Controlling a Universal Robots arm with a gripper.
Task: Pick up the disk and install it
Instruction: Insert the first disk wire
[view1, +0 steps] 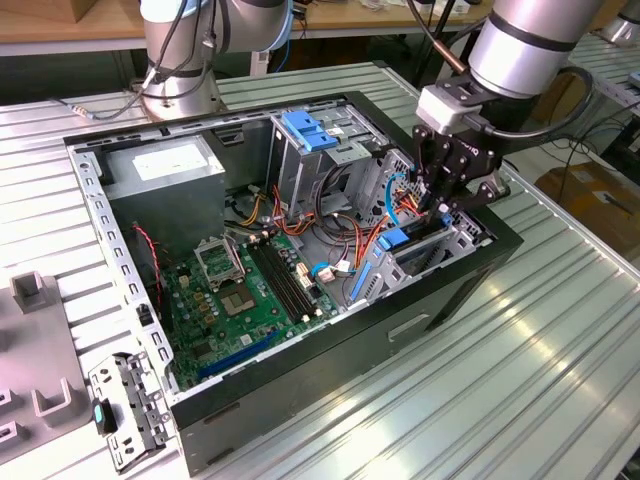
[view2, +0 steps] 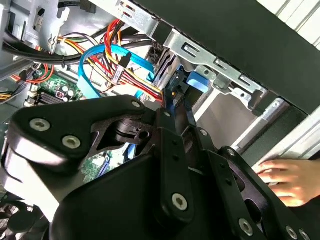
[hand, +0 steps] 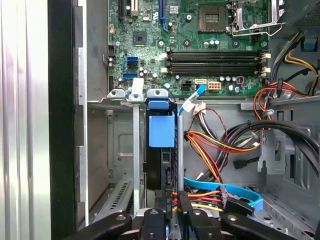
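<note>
1. Gripper (view1: 452, 196) hangs over the drive bay at the corner of the open computer case (view1: 440, 300) on the exterior view's right, its black fingers reaching down into the metal cage.
2. In the first wrist view I see the disk (hand: 161, 150) standing on edge in the bay slot, its blue bracket (hand: 161, 129) facing the camera, between two upright metal rails.
3. In the second wrist view the fingers (view2: 172, 120) look drawn close together around the disk's blue edge (view2: 192, 80); I read the hand as narrow but not yet gripping the disk, though the gap itself is partly hidden by the gripper body.
4. In the exterior view the disk's blue bracket (view1: 395, 240) shows just below the gripper, inside the cage.
5. A light-blue data cable (hand: 225, 189) and a bundle of red, yellow and black wires (hand: 210, 145) lie just beside the bay.
6. The motherboard (view1: 240, 290) lies flat on the case floor, well apart from the gripper.
7. A grey power supply box (view1: 165, 170) sits in the far corner of the case.
8. A person's hand (view2: 287, 177) rests near the case's outer wall in the second wrist view.
</note>
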